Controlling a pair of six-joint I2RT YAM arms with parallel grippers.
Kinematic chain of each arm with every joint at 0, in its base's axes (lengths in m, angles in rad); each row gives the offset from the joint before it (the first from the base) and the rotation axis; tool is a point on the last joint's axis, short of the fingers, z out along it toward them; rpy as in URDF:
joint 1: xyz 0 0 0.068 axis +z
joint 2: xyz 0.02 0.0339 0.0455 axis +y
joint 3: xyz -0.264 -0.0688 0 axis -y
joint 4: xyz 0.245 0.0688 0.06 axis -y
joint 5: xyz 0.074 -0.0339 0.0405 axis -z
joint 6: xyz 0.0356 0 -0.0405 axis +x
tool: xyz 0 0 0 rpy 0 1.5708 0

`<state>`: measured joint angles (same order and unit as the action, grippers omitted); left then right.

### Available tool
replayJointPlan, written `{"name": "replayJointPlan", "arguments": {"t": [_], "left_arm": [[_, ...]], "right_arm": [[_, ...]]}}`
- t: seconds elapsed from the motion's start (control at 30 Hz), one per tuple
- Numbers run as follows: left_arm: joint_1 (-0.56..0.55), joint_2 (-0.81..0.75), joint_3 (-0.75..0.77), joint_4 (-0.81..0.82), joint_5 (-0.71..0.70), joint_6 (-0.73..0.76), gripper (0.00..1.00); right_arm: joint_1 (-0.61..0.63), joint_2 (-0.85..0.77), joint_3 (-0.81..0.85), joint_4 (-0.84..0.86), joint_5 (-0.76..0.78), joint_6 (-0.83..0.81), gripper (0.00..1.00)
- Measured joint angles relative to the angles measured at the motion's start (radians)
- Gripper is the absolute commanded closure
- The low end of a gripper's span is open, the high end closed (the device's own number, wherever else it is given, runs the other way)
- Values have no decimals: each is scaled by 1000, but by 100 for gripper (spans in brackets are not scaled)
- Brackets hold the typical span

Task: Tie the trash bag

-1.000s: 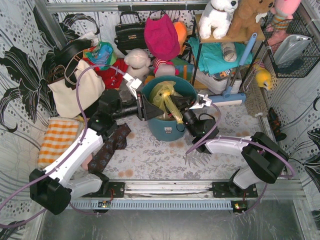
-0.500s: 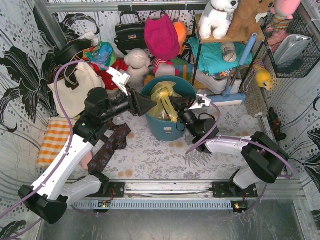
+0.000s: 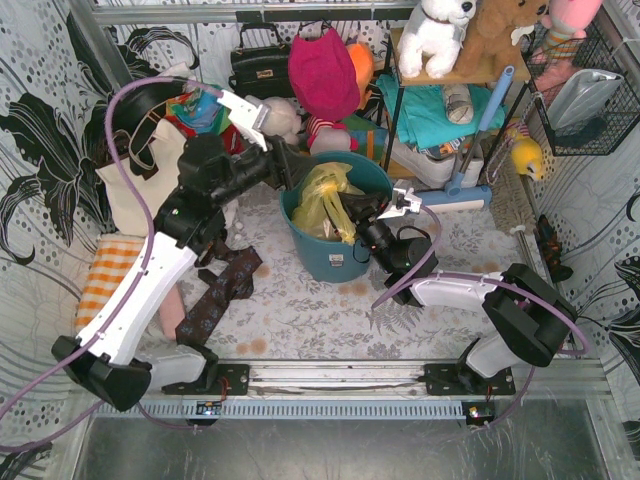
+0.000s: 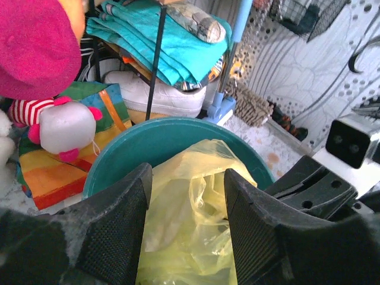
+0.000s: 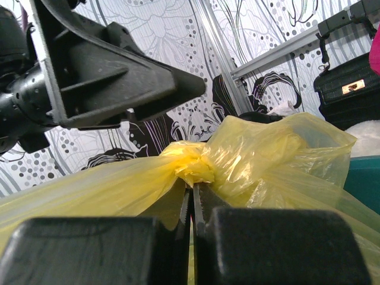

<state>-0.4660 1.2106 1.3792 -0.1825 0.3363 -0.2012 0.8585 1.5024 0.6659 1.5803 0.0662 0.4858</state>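
The yellow trash bag (image 3: 322,197) sits in the teal bucket (image 3: 330,260) at mid-table, its top bunched into a knot (image 5: 191,162). My right gripper (image 3: 352,212) is shut on the bag's plastic just below the knot (image 5: 193,189), at the bucket's right rim. My left gripper (image 3: 287,163) is open and empty, raised above the bucket's far-left rim, apart from the bag. In the left wrist view its fingers (image 4: 119,225) frame the bag (image 4: 190,225) and the bucket rim (image 4: 172,126) below. The left gripper also shows in the right wrist view (image 5: 119,77).
A cream tote bag (image 3: 150,175) and an orange checked cloth (image 3: 115,280) lie at left, a dark patterned cloth (image 3: 215,295) beside the bucket. Behind it are plush toys, a pink hat (image 3: 322,70), a black handbag (image 3: 260,65) and a shelf with teal cloth (image 3: 440,110).
My left gripper has risen from the bucket's left rim and swung back toward the far side, away from the bag. The right gripper has held still on the bag.
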Motion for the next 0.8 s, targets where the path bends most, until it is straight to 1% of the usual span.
{"name": "replayJointPlan", "arguments": {"t": [0.13, 0.2, 0.27, 0.4, 0.53, 0.67, 0.8], "left_arm": [[12, 66, 35, -29, 60, 102, 40], [29, 92, 36, -48, 99, 138, 38], [48, 109, 36, -58, 135, 164, 34], [68, 130, 36, -61, 204, 229, 31], [68, 138, 33, -54, 253, 288, 31], [68, 154, 32, -25, 310, 317, 32], [68, 199, 34, 3, 351, 333, 37]], "right_arm": [[0, -4, 0, 0, -3, 0, 100], [0, -6, 0, 0, -3, -1, 100], [0, -8, 0, -1, -4, -1, 100], [0, -11, 0, 0, -3, -1, 100], [0, -14, 0, -1, -4, 0, 100], [0, -14, 0, -1, -4, 0, 100], [0, -16, 0, -1, -7, 0, 100]]}}
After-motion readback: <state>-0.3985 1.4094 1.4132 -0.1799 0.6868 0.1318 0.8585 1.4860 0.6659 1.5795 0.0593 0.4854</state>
